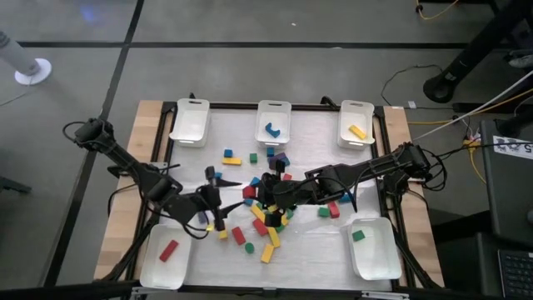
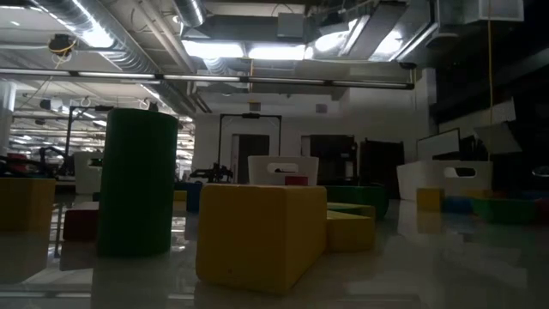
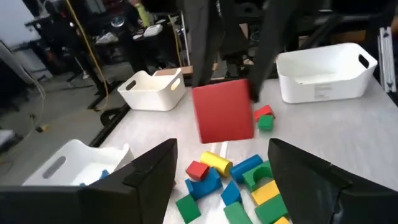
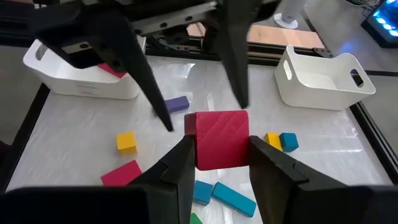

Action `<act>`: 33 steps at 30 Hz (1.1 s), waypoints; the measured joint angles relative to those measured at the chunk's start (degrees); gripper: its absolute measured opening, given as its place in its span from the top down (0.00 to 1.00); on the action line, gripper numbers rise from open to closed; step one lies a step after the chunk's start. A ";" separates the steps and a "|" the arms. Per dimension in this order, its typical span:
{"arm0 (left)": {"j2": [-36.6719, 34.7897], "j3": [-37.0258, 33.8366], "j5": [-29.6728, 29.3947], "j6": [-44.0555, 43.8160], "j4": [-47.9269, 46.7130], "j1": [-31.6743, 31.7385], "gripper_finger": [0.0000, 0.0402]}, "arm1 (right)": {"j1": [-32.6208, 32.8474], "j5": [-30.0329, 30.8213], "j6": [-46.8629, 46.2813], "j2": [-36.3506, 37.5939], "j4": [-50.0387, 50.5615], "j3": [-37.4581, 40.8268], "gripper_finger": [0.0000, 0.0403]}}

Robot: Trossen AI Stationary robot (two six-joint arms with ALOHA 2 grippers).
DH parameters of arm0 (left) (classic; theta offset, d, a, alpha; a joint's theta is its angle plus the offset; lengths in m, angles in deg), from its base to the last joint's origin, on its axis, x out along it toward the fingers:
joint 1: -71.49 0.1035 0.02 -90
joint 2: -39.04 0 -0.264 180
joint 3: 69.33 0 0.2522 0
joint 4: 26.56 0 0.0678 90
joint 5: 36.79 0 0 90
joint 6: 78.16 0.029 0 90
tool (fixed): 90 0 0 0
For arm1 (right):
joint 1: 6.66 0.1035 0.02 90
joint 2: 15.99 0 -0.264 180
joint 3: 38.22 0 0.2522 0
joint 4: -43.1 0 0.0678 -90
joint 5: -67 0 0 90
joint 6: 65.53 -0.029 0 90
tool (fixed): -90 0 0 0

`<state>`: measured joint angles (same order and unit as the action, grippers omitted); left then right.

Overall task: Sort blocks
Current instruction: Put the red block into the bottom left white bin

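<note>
Red block (image 4: 222, 138) sits clamped between the right hand's (image 4: 219, 163) fingers; left hand (image 3: 221, 168) spread, released.

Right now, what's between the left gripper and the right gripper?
A red cube. The right gripper grips it, and the left gripper faces it with its fingers open. Both wrist views show this.

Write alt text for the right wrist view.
The right gripper holds a red block between its dark fingers above the white table. The left gripper's open fingers hang just beyond it; loose blocks and two white trays lie around.
</note>
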<state>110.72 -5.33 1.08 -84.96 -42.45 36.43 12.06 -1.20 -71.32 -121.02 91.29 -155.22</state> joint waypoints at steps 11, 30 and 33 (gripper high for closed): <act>0.00 0.00 8.20 -2.22 0.86 3.58 0.38 | 0.00 -0.01 0.06 0.01 -0.09 0.00 0.68; 0.00 0.00 11.71 -2.22 3.27 6.37 0.45 | 0.00 -0.03 0.16 0.01 -0.09 0.00 0.68; 0.00 0.00 11.86 -2.22 3.29 6.35 0.53 | 0.00 -0.01 0.16 0.01 -0.09 0.00 0.68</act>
<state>110.72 -5.33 12.94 -87.18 -39.16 42.78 12.06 -1.20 -71.16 -121.00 91.20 -155.22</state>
